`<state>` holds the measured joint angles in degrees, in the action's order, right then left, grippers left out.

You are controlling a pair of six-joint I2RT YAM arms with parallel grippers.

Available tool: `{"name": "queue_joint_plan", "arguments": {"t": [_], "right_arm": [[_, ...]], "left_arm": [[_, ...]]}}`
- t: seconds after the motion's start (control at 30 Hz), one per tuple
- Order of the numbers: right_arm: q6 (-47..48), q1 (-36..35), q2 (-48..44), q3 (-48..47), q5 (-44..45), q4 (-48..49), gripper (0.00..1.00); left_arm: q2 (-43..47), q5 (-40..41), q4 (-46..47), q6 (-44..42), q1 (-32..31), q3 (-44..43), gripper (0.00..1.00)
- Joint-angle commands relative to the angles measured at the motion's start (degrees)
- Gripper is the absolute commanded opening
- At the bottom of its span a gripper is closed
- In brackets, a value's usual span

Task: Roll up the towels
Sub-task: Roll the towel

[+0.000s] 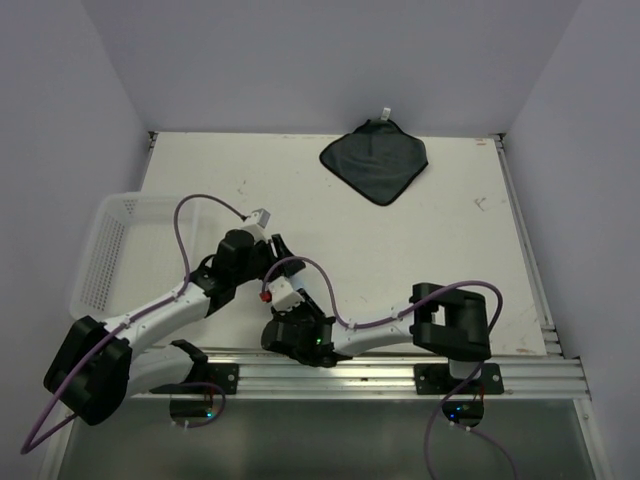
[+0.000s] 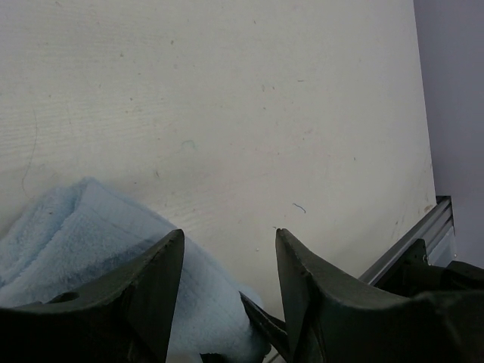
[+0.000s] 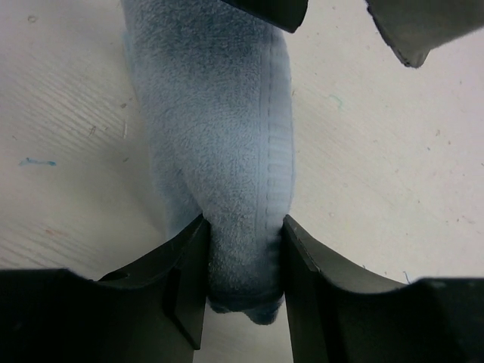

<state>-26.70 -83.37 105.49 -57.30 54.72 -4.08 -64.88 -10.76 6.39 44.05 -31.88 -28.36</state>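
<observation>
The light blue towel (image 3: 219,136) lies on the worktop (image 1: 420,240) as a loose roll. It is to the right of the white mesh basket (image 1: 105,250), and both arms hide it in the overhead view. The right pincer (image 3: 242,227) is closed on the near end of this roll, with one finger pressed into each side so that the cloth narrows between them. The left pincer (image 2: 227,238) is at the other end of the roll, with its jaws apart and gripping nothing. One of its fingers (image 3: 265,11) sits over the cloth and the other stands off to the side above bare worktop. Both pincers meet just right of the basket, towards the near edge. The dark towel (image 1: 375,160) lies flat and unrolled well to the right of the basket. It is at the far edge of the worktop, with its small white tag (image 1: 382,113) pointing to the back wall. The basket itself overhangs the left edge of the worktop.
</observation>
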Motion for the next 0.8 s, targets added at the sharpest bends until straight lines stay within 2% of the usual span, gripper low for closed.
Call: {"name": "queue_joint_plan", "arguments": {"t": [0.0, 0.43, 0.77], "right_arm": [[0.77, -1.09, 3.75, -2.55, 3.99, -9.81, 0.43], [1.21, -2.41, 5.60, -5.02, 3.20, -11.48, 0.45], [0.07, -1.62, 1.30, -3.96, -2.24, -9.11, 0.52]], "left_arm": [[0.63, -2.24, 3.80, 1.47, 0.33, 1.29, 0.56], [-2.35, -3.65, 9.17, 2.62, 0.33, 8.14, 0.56], [-3.67, -2.33, 8.46, 0.60, 0.33, 10.34, 0.56]]}}
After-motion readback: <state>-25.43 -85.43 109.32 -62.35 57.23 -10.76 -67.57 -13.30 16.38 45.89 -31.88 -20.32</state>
